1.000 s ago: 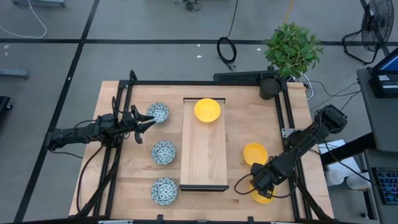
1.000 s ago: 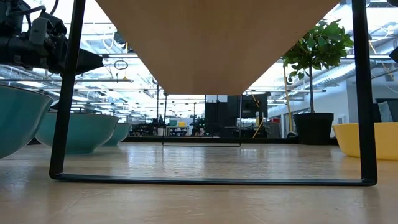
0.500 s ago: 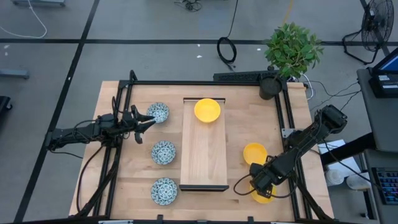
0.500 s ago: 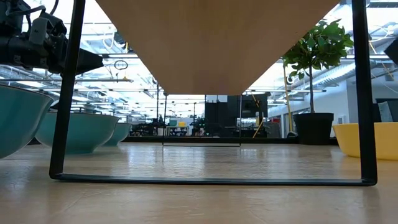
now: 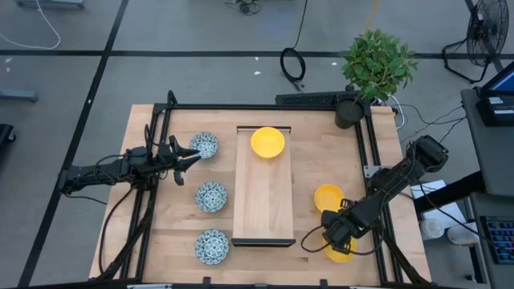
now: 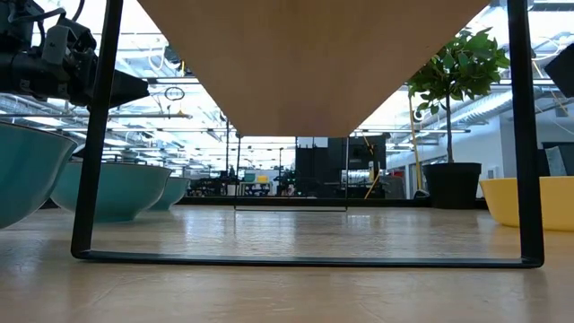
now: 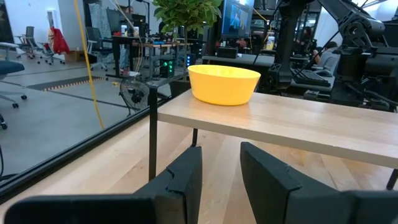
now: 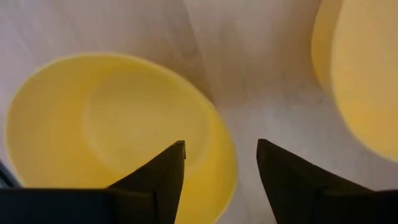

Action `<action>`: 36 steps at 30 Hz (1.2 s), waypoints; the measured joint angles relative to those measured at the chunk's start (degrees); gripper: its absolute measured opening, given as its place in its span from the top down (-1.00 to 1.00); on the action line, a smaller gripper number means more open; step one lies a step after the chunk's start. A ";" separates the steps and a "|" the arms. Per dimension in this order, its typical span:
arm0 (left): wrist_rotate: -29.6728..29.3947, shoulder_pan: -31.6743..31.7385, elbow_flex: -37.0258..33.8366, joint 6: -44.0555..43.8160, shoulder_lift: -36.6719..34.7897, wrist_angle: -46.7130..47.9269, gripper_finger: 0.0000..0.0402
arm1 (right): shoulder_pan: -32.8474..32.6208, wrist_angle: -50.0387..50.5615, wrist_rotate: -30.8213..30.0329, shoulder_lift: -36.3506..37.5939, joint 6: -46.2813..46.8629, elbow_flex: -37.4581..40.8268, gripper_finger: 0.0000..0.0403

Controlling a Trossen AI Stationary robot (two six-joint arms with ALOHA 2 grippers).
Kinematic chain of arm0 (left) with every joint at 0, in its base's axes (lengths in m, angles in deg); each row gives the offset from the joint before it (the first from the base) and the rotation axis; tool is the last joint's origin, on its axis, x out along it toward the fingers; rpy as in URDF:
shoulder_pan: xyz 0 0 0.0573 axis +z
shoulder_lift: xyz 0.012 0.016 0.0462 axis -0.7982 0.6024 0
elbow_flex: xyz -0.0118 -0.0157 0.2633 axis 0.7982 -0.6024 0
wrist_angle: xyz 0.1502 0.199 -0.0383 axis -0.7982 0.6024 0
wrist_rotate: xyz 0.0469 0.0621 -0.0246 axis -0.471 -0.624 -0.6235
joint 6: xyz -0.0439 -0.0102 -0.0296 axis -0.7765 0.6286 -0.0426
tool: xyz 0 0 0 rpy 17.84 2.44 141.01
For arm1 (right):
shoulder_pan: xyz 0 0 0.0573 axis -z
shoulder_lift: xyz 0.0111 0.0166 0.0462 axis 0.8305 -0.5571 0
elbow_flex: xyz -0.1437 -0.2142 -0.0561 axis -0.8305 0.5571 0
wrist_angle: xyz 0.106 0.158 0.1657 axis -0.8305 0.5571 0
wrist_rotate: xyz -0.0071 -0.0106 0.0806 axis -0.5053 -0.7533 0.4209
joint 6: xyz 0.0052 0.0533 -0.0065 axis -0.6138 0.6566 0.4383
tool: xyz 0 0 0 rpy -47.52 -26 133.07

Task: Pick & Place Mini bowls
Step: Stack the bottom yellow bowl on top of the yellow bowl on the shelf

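The right tool (image 8: 221, 171) is hovering open over the rim of a plain bright yellow round bowl (image 8: 118, 130); the left tool (image 7: 221, 171) is waiting part-open, empty, above the tabletop (image 5: 321, 160).

Both arms are dark, close to black all over, built from slim tube-like links joined by chunkier rounded joint housings. The left arm (image 5: 120, 168) looks thin and wiry from above, with black cables looping loosely along its length. The right arm (image 5: 385, 189) carries a boxier block at its far joint and a black cable curling out beside its wrist. The left gripper (image 7: 219, 177) has two flat, matte black fingers (image 7: 186, 177) with squared, angular tips and stepped edges. The right gripper (image 8: 221, 171) has the same dark fingers (image 8: 163, 174), wedge-shaped and plain, with no markings visible on them.
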State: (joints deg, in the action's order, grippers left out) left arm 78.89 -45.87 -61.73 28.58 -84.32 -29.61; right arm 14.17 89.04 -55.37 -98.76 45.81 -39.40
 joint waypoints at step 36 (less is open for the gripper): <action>0.00 0.01 -0.01 0.00 0.00 0.01 0.44 | 0.56 -0.42 0.54 0.09 -5.56 -0.07 0.99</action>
State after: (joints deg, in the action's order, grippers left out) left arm 78.89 -45.85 -61.73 28.58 -84.32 -29.60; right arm 14.73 88.61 -54.83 -98.67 40.25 -39.47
